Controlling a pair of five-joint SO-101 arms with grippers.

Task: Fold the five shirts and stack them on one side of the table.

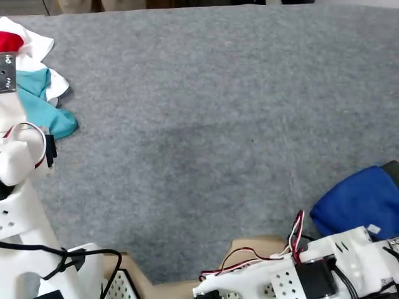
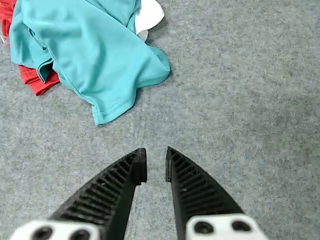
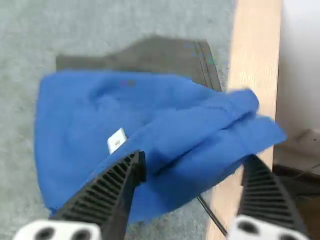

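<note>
A loose heap of shirts lies at the table's far left: a teal shirt (image 1: 43,106) (image 2: 95,55), a red shirt (image 1: 9,40) (image 2: 32,80) and a white shirt (image 1: 34,47) (image 2: 147,15). My left gripper (image 2: 156,165) hovers over bare felt just short of the teal shirt's hem, open by a narrow gap with nothing in it. At the near right a folded blue shirt (image 1: 358,199) (image 3: 130,115) rests on a dark shirt (image 1: 393,168) (image 3: 150,55). My right gripper (image 3: 192,170) stands wide open over the blue shirt, one finger on each side of its near fold.
Grey felt (image 1: 212,124) covers the table. The blue shirt's fold reaches over the wooden table edge (image 3: 255,50). The left arm (image 1: 22,156) stands at the left edge; the right arm (image 1: 312,268) with its cables lies along the front edge.
</note>
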